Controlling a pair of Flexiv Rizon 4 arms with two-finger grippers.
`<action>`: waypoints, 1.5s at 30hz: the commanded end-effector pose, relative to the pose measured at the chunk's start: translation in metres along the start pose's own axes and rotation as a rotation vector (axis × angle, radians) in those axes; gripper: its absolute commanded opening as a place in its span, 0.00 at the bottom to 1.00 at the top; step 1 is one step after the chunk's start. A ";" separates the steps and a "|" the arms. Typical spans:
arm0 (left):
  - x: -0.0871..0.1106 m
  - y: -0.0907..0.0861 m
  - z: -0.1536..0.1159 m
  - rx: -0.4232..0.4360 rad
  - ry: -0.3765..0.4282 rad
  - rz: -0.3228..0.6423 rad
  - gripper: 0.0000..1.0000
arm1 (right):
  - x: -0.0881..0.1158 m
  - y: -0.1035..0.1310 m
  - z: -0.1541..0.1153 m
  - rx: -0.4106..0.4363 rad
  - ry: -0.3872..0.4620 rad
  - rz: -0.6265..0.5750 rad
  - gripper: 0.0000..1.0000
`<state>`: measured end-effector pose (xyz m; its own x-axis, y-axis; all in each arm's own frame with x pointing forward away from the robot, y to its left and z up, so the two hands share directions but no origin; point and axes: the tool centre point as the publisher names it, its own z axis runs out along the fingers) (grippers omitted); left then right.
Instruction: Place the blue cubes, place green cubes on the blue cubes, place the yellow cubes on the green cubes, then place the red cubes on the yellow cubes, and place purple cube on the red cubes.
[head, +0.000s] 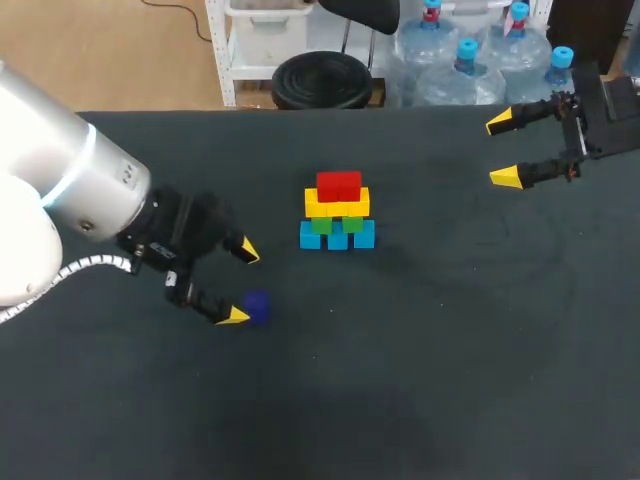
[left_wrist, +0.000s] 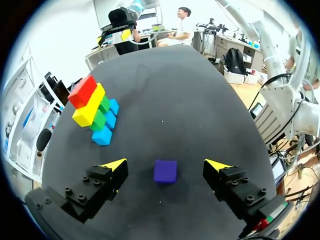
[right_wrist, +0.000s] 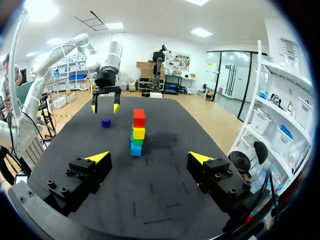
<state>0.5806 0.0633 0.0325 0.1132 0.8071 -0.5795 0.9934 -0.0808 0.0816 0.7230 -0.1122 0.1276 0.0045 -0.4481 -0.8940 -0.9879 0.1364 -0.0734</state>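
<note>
Purple cube (left_wrist: 165, 171): on counter (head: 450, 350) between wide-spread fingers of left hand (head: 241, 283), apart from stack (head: 337, 212); lower squarely, close on opposite faces, then set centred on red cube (head: 338, 185); right hand (head: 502, 150) wide, empty.

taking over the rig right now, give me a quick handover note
Left gripper: jaws open on either side of the purple cube, which lies on the table, not gripped.
Right gripper: jaws open, empty, near the table's far right corner, away from the stack.
Done: mid-table stack has blue layer, green layer, yellow layer, red layer on top.
Left: grip the purple cube and set it on the red layer.
</note>
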 end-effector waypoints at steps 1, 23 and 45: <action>0.002 0.001 0.009 -0.003 0.012 -0.010 1.00 | 0.000 0.000 0.001 0.001 -0.001 -0.001 1.00; 0.017 0.005 0.027 0.019 0.013 -0.025 0.53 | 0.000 0.000 0.001 0.001 -0.001 -0.001 1.00; 0.012 0.010 0.019 0.015 0.015 -0.021 0.00 | 0.000 0.000 0.001 0.001 -0.001 -0.001 1.00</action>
<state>0.5916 0.0605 0.0033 0.0899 0.8155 -0.5718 0.9959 -0.0693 0.0577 0.7230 -0.1122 0.1276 0.0045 -0.4480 -0.8940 -0.9879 0.1364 -0.0734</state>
